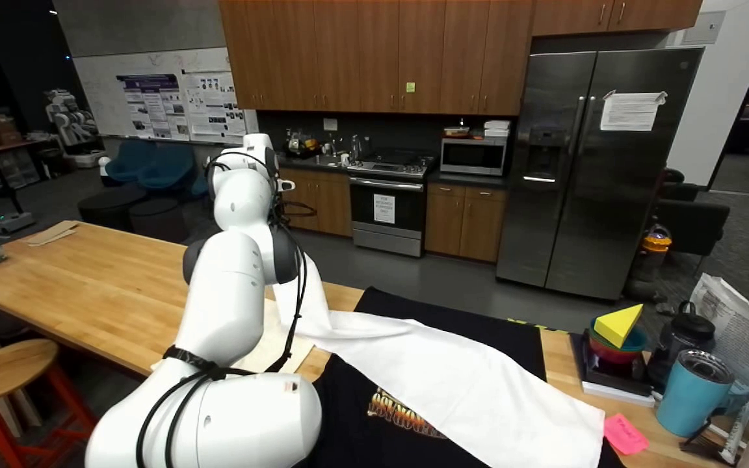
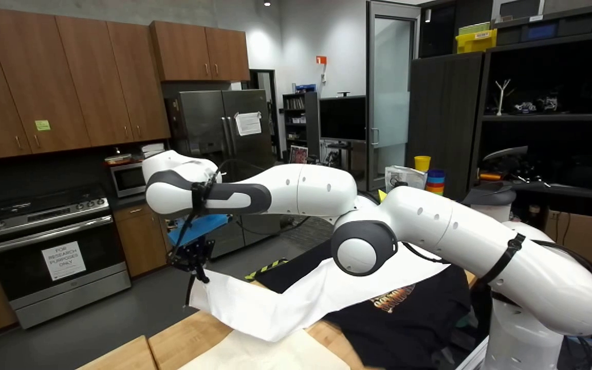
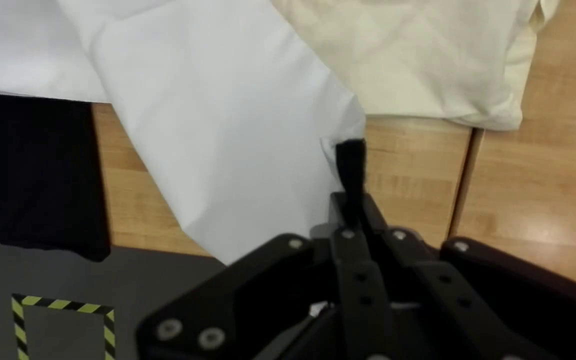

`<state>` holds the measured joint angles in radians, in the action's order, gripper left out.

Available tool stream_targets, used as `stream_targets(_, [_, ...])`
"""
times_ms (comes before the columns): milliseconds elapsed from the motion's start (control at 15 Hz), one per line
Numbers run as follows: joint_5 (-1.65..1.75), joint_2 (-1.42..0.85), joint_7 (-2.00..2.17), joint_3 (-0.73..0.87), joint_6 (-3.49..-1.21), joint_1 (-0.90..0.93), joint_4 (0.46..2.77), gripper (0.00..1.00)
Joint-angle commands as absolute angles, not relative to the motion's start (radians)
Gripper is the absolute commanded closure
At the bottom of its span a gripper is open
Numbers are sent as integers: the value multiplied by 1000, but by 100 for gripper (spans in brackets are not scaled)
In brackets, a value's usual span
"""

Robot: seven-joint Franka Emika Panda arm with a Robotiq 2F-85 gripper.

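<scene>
Wrist view: floor (image 3: 153,282), table (image 3: 553,195), then a white cloth (image 3: 238,125) sloping up to a small pinch
The cloth's raised end seems to reach past the table's edge, so if the hold slipped it could slide off toward the floor. Much of the rest lies across a black cloth (image 3: 33,170), and a hard tug would likely drag and rumple both. A cream cloth (image 3: 433,65) sits partly beneath the lifted span, touching or not I cannot tell; a low sideways sweep could snag it. The gripper (image 3: 351,145) is clamped on the white cloth near a corner, jaws together with no clear gap showing, and its black fingertips (image 3: 351,160) nip only a little fabric; so small a bite seems the likeliest cause of a slip
</scene>
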<state>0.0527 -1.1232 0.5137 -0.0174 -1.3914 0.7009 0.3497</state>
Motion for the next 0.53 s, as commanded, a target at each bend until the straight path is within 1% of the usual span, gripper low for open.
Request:
stream_targets(0, [56,-1087,663,9,-1457,701,350,99])
stream_targets(467, [52,-1068,986,16,-1588,686,350,99])
